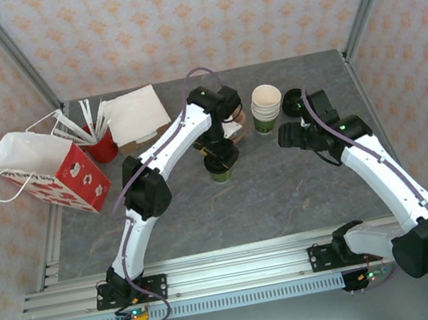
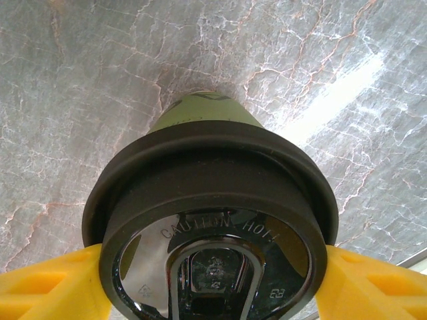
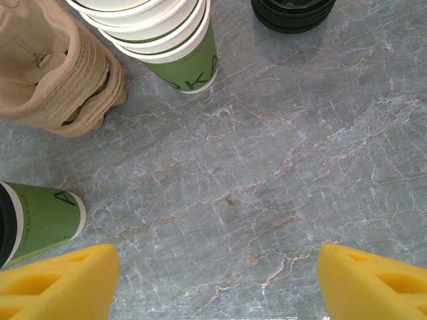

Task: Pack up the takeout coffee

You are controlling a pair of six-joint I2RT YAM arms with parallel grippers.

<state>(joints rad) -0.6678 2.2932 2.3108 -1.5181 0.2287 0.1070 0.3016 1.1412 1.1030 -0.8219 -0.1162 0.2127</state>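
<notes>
At the near edge both arms rise from an aluminium rail [image 1: 241,267] bolted along the grey marble-look table [image 1: 287,197]. On the right, partway up the table, the right gripper [image 3: 217,267] hangs well clear of the surface with its yellow fingers [image 3: 60,280] spread wide and nothing but bare stone between them. To my eye it is parked out of the way while the other arm works. Mid-table, a little to its left, stands the takeout coffee [image 2: 207,173], a small green-sided paper cup with a glossy black round lid. It is upright on the stone and apart from everything else. The left gripper [image 2: 213,280] comes straight down over it, one yellow finger at each side of the lid's rim, which is the sensible place to take a tapered cup. The fingers sit right against the rim, but I cannot tell whether they are pressing on it or only flanking it. Well off to the left lies the red-and-white paper bag with cord handles [image 1: 47,177], its white mouth gaping, and I take that to be where the cup must go. Farther back the supplies stand in a row. There is a stack of brown moulded-pulp carriers [image 3: 53,73], a stack of cream-lined green cups [image 1: 267,109] and a pile of spare black lids [image 3: 293,13]. At far left are a red cup of white sticks [image 1: 101,143] and a sheaf of pale paper napkins [image 1: 135,112].
</notes>
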